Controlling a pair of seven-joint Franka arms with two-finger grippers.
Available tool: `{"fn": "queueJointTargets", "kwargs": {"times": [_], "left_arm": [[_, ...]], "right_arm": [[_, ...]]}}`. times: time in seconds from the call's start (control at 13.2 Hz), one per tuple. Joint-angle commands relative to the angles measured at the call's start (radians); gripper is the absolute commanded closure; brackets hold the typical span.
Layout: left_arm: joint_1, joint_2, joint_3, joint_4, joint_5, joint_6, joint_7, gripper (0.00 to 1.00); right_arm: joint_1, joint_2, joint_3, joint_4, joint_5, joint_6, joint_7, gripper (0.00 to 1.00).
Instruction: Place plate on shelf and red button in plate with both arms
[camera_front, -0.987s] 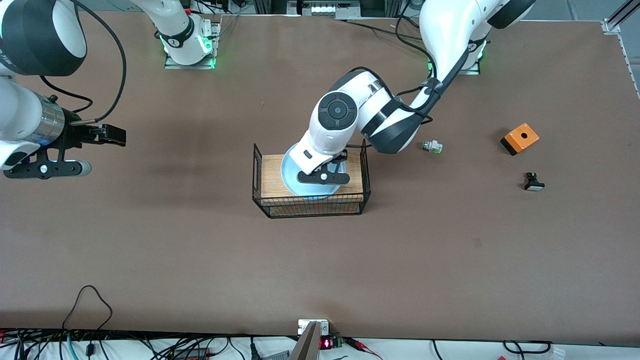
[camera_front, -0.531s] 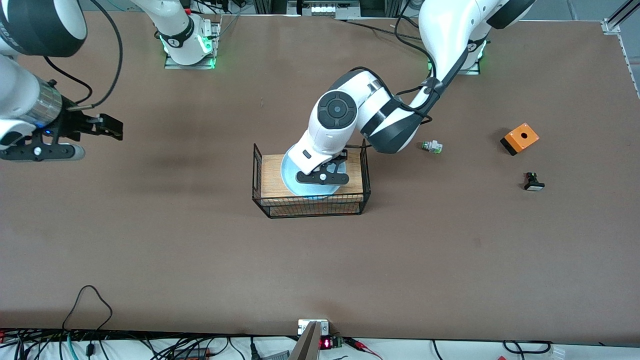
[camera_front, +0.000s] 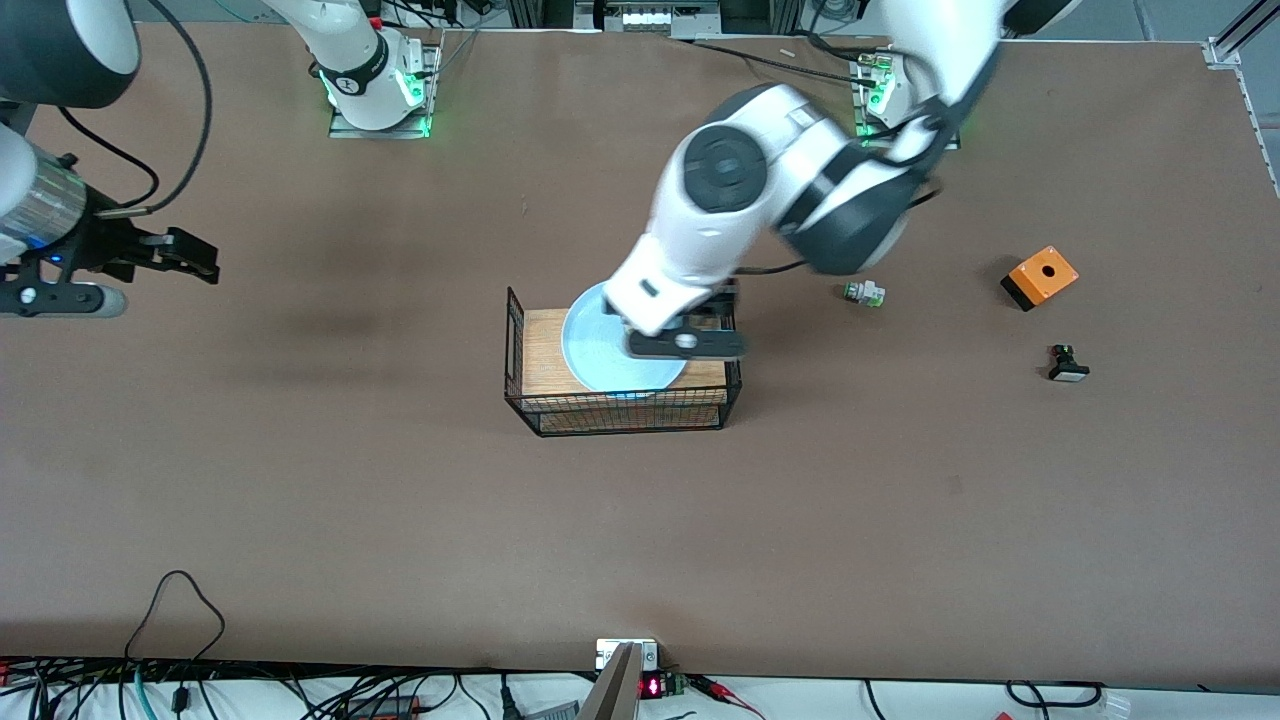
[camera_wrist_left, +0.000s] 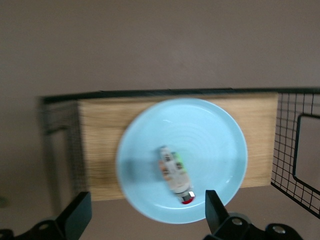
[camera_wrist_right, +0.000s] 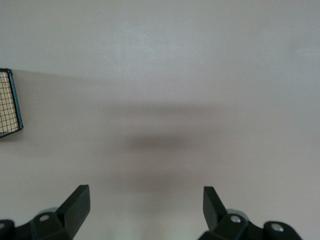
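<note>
Left gripper (camera_front: 686, 345) hangs over the wire basket (camera_front: 520, 340), above the rim of the plate (camera_front: 600, 350) on the side toward the left arm's end of the table; fingers spread wide in the left wrist view (camera_wrist_left: 145, 220), nothing between them; the plate sits below the fingers, apart from them.

Plate light blue, round, lying flat on the wooden board (camera_front: 540, 350) inside the basket; in the left wrist view the plate (camera_wrist_left: 210, 130) covers most of the board (camera_wrist_left: 100, 130), its rim overhanging the board's edge on the side by the fingers.

Red button (camera_wrist_left: 175, 172) lies on its side in the plate, off centre toward the rim by the gripper; white body with green tabs, dark red cap pointing to that rim; it lies between the two finger lines but well below them, untouched. In the front view the button is hidden by the left arm.

Right gripper (camera_front: 55, 297) waits over bare table at the right arm's end, well apart from the basket; fingers spread (camera_wrist_right: 145, 215), empty; a corner of the basket (camera_wrist_right: 10, 105) shows at the frame edge.

On the table toward the left arm's end: a white switch (camera_front: 864, 293) near the basket; an orange box (camera_front: 1040, 276); a black switch with white cap (camera_front: 1067, 364), nearer the front camera than the box.
</note>
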Motion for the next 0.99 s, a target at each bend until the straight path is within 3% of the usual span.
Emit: {"fn": "queueJointTargets", "kwargs": {"times": [0.0,0.3,0.61,0.91], "left_arm": [[0.105,-0.094,-0.006,-0.020,0.021,-0.121,0.087,0.00],[0.285,-0.147,0.001,-0.020,0.061,-0.296,0.257,0.00],[0.494,-0.196,-0.004,-0.020,0.093,-0.313,0.491,0.00],[0.614,-0.238,-0.002,-0.022,0.049,-0.327,0.597,0.00]], "right_arm": [[-0.029,0.012,0.015,0.034,0.056,-0.039,-0.010,0.00],[-0.014,0.041,0.018,0.101,0.074,-0.100,0.044,0.00],[-0.017,0.044,0.017,0.101,0.058,-0.100,0.047,0.00],[-0.014,0.047,0.018,0.101,0.051,-0.100,0.049,0.00]]}}
